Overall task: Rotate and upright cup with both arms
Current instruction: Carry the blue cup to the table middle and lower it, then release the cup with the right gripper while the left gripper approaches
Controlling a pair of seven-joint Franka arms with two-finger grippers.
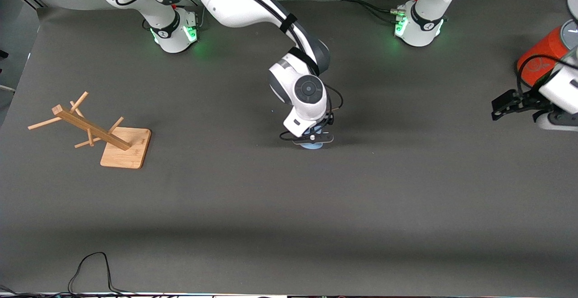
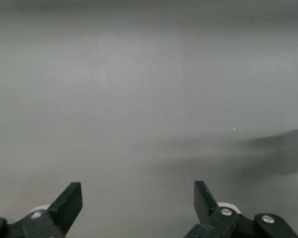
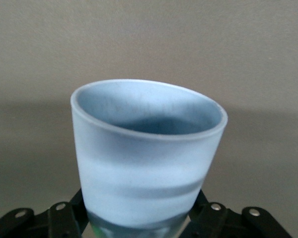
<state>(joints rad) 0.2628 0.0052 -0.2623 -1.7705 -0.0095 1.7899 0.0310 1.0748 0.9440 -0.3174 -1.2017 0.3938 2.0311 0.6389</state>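
I have the right gripper (image 1: 314, 139) clamped on the cup (image 3: 146, 158) low over mid-table. Left gripper (image 1: 505, 106) moves with fingers apart by the orange canister (image 1: 539, 61). Grip sits near the base, so the cup might slip or tilt during rotation.

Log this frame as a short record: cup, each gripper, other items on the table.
cup: light-blue cup, mid-table, mostly hidden under the right arm's wrist in the front view
right gripper: right gripper shut on the cup near its base
left gripper: left gripper open, empty, moving over the left arm's end of the table
other items: wooden rack; orange canister
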